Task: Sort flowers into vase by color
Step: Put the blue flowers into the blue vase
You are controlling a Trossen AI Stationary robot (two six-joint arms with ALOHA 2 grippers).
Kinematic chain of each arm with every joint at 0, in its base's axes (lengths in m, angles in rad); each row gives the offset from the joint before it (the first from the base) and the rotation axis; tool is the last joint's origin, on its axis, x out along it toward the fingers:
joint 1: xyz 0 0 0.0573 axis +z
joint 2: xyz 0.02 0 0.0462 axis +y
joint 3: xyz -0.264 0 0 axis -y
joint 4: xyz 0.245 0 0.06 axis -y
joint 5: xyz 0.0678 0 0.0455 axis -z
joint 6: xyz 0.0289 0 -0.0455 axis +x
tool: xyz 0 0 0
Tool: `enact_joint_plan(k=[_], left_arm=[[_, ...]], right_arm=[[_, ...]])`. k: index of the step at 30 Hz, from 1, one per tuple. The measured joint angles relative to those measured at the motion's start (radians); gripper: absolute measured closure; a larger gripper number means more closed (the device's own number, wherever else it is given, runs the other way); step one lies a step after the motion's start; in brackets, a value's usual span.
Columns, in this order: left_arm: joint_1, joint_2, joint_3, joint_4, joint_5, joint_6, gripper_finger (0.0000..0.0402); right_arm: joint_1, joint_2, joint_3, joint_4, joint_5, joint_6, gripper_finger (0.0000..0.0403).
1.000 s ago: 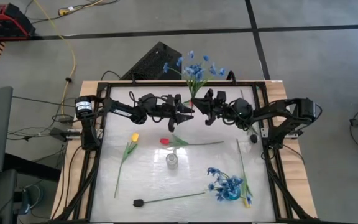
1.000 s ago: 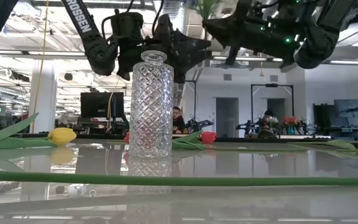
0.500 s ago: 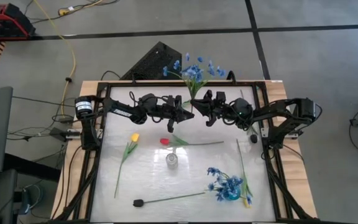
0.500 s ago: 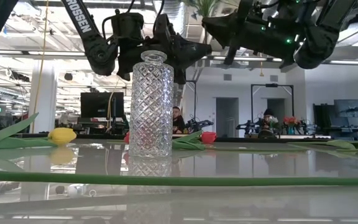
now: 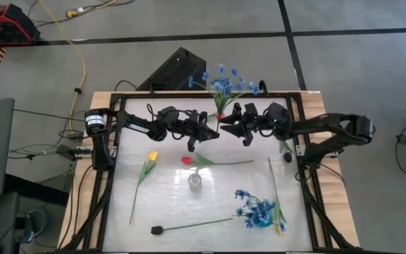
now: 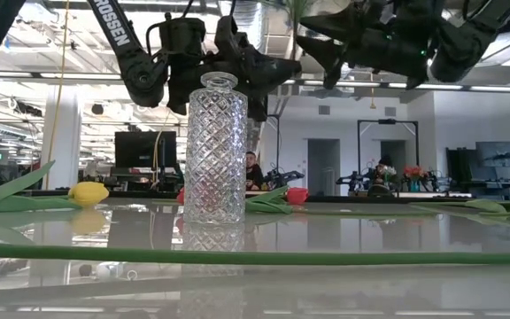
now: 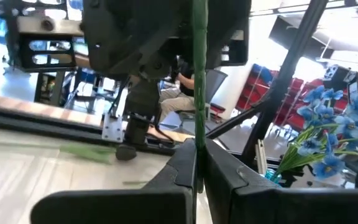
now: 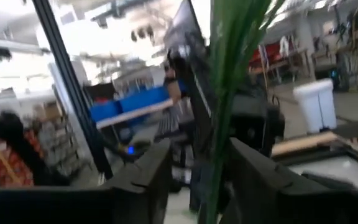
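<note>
A spray of blue flowers (image 5: 225,79) stands high over the table's far edge, its green stem (image 7: 199,93) running down into my left gripper (image 5: 215,131), which is shut on it. My right gripper (image 5: 228,130) faces it from the right, open, with the same stem (image 8: 219,130) standing between its fingers (image 8: 146,180). On the table lie a yellow tulip (image 5: 146,166), a red tulip (image 5: 187,160) and a black-headed stem (image 5: 158,229). The cut-glass vase (image 5: 194,181) stands upright at mid-table. A second blue spray (image 5: 254,209) is at the near right. My left gripper pinches the lower part of the blue spray's stem (image 7: 198,146) between its two fingers. The fingers come level from the table's left and lie across the stem. The spray is lifted clear of the table, blossoms up, leaning toward the far edge.
A long green stem (image 6: 237,257) lies across the near table in front of the vase (image 6: 215,151). Another thin stem (image 5: 273,185) lies along the right side, a yellow head (image 5: 279,228) at its near end. A black frame (image 5: 118,106) rims the table.
My left gripper has shut on the blue spray's stem. My right gripper has opened and drawn back a little toward the table's right edge. The spray stays up, its blossoms swung slightly to the right.
</note>
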Motion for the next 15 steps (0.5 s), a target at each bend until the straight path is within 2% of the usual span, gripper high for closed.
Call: enact_joint_plan(k=[6,15], left_arm=[[0.0,0.0,0.0,-0.108,-0.015,0.01,0.0401],[-0.014,0.0,0.0,-0.173,-0.061,0.009,0.0401]], right_arm=[[0.001,-0.074,0.0,-0.221,0.001,-0.125,0.0173],[0.001,-0.085,0.0,-0.29,0.098,-0.174,0.0189]])
